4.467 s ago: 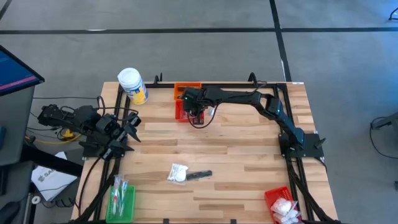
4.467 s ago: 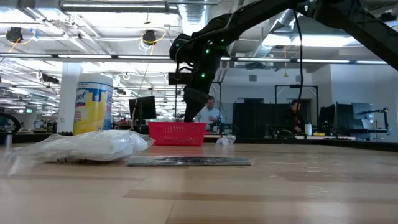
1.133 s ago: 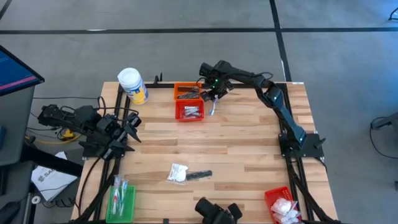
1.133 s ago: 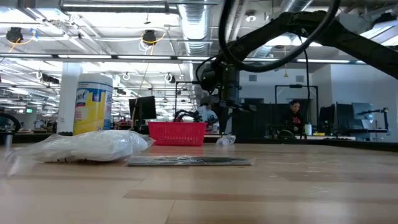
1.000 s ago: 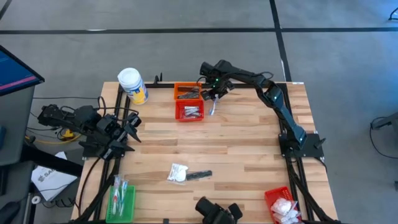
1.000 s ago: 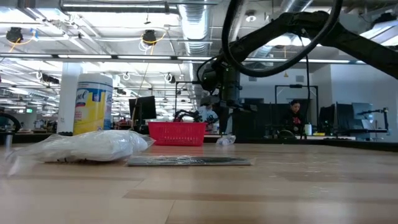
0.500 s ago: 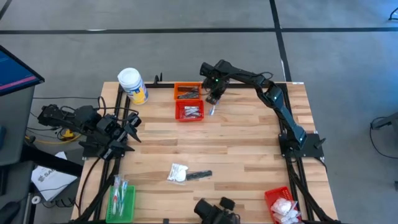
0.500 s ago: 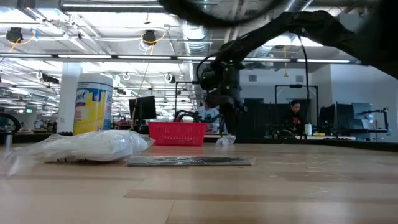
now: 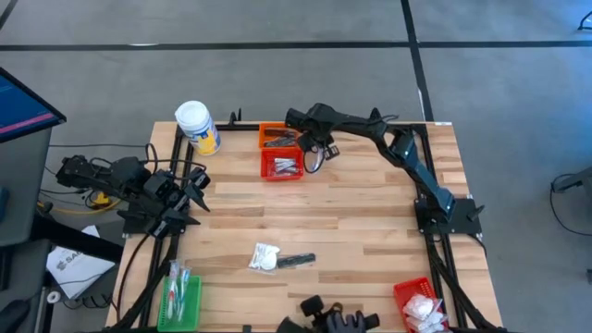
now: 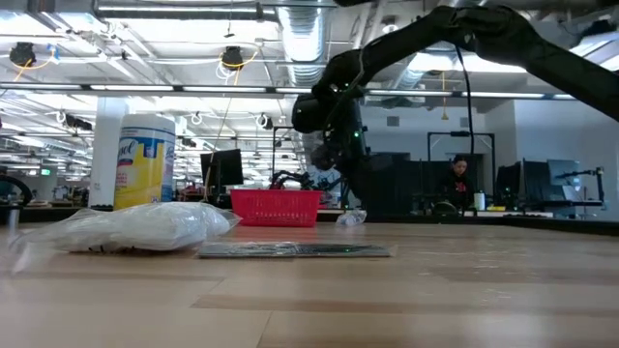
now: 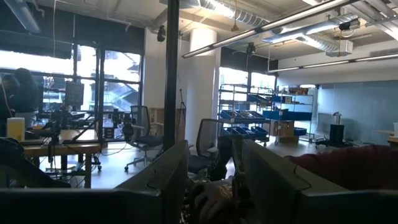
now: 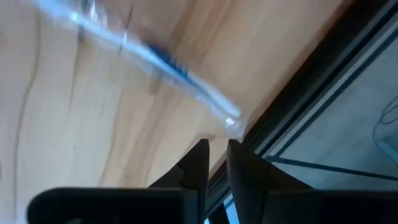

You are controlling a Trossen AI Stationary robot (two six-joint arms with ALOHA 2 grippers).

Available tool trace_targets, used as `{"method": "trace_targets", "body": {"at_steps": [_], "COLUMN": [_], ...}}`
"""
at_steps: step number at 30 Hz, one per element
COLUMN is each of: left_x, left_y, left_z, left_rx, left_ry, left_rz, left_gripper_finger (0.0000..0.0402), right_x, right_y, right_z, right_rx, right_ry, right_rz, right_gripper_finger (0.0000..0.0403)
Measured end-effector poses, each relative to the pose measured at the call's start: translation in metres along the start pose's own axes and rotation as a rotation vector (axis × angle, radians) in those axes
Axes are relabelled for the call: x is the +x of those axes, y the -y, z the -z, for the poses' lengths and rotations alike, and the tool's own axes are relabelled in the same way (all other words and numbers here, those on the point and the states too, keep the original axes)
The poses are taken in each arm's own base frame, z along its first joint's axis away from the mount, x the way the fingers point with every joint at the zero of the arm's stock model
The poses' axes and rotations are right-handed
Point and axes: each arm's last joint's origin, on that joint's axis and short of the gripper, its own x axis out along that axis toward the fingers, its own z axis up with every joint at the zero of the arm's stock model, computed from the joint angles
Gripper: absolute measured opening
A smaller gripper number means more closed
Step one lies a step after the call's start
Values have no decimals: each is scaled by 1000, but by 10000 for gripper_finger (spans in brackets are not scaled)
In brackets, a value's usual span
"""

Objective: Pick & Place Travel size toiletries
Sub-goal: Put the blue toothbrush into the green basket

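Observation:
A thin clear-plastic stick (image 12: 155,59) with a blue core lies flat on the wood beside the far red basket (image 9: 281,165); it also shows in the low view (image 10: 350,218). My right gripper (image 12: 216,152) points steeply down at one end of the stick, its fingers almost together with nothing between them. It is at the table's far middle (image 9: 313,151). A white packet (image 9: 265,256) and a dark slim tube (image 9: 298,261) lie on the table's near middle. My left gripper (image 11: 214,180) waits open at the left edge (image 9: 190,185). My right gripper's fingertips (image 12: 202,149) stand right at the end of the stick's clear wrapper (image 12: 233,124), coming from above. Whether they touch it I cannot tell.
An orange basket (image 9: 277,137) stands behind the red one, and a big white jar (image 9: 198,127) at the far left. A green basket (image 9: 180,298) sits at the near left and another red basket (image 9: 418,303) at the near right. Bare wood lies mid-table.
My right gripper has swung a little toward the table's right, away from the two far baskets, and has rolled about its own axis; it is now low over the stick. The stick, packet and tube have not moved.

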Motion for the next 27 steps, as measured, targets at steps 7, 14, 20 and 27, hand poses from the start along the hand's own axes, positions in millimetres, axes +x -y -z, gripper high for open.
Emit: {"method": "trace_targets", "body": {"at_steps": [7, 14, 20, 27], "left_x": [0, 0, 0, 0], "left_y": [0, 0, 0, 0], "left_z": [0, 0, 0, 0], "left_rx": [0, 0, -1, -1], "left_ry": [0, -1, -4, -4], "left_rz": [0, 0, 0, 0], "left_gripper_finger": [147, 147, 147, 147], "right_x": [1, 4, 6, 5], "right_y": [9, 11, 6, 2], "right_z": [-2, 3, -3, -4], "right_rx": [112, 57, -16, -32], "right_ry": [49, 34, 28, 22], "right_rz": [67, 53, 38, 15], "right_gripper_finger": [51, 74, 115, 174]}}
